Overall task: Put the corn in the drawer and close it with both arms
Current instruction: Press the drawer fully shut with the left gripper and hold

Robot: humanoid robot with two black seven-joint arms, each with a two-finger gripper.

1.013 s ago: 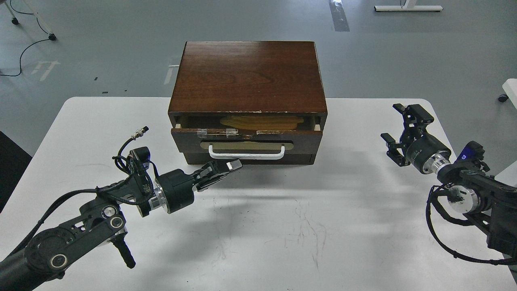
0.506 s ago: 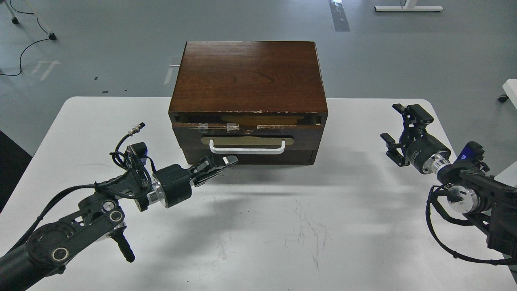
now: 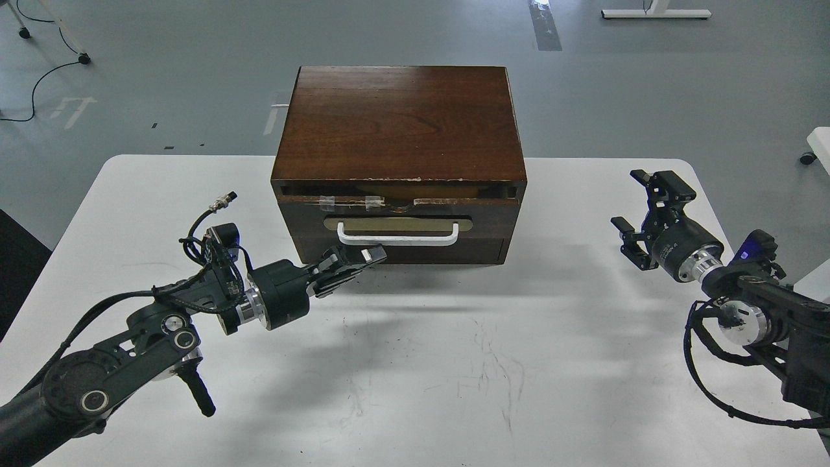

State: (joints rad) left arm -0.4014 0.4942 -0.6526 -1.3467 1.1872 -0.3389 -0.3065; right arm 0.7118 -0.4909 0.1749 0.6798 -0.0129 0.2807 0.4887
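Note:
The drawer of the dark brown wooden cabinet is pushed in almost flush, with only a thin dark slit along its top edge. Its tan plate and white bar handle face me. The corn is hidden inside the drawer. My left gripper is shut, with nothing in it, and its tip rests against the drawer front just below the handle's left end. My right gripper is open and empty, held above the table well to the right of the cabinet.
The cabinet stands at the middle back of a white table. Grey floor lies beyond, with cables at the far left and a white stand base at the top right.
The drawer has slid in from partly open, hiding the corn. My left gripper has followed it forward, pushing on the drawer front. The right arm has barely moved.

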